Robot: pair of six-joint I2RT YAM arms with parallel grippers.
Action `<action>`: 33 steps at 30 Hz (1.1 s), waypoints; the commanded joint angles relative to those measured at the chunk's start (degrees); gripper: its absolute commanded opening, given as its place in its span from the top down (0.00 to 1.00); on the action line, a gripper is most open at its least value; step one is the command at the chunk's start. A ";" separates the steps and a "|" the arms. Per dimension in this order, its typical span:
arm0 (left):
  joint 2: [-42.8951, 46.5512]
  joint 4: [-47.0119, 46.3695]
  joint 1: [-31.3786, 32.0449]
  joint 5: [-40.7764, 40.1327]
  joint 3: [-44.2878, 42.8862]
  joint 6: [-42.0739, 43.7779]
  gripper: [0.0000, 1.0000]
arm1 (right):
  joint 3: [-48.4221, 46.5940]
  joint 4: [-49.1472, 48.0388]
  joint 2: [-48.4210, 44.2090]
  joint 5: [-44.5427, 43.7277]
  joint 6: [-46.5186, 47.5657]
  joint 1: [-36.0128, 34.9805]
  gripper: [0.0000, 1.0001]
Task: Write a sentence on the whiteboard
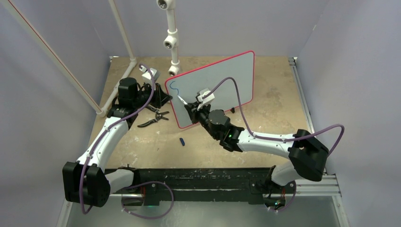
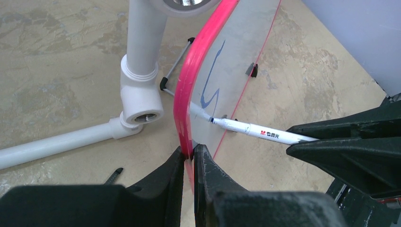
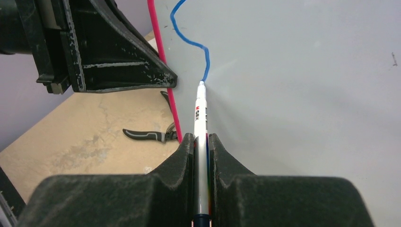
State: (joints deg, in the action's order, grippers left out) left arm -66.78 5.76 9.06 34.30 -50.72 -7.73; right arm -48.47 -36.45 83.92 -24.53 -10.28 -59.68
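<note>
Whiteboard stands centre frame on the bench; light, stiff and tippy, we judge, so our left fingers pinch its red edge, right fingers clamping the marker

White-shelled arms with black joints and bases, trailing looped purple cables.

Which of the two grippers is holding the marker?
The right gripper, shut on the white marker whose tip meets the whiteboard at the end of the blue line. The left gripper pinches the board's red frame instead.
</note>
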 commanded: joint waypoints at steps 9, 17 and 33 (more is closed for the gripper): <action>1.90 -1.45 -0.01 0.15 0.36 1.26 1.00 | -0.18 -1.42 -0.17 1.89 1.30 -1.62 1.00; 2.09 -1.28 -0.01 -0.66 0.45 1.17 1.00 | 2.13 -3.66 -5.33 6.23 0.96 -1.67 1.00; 2.23 -0.93 -0.01 -2.16 0.88 1.05 1.00 | 5.28 -1.06 -12.20 16.29 -0.93 6.02 1.00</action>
State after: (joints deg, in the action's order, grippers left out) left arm -65.98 5.76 9.15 34.00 -50.24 -7.77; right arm -44.51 -35.68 72.99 -14.13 -10.79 -55.83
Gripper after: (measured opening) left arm 0.097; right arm 0.115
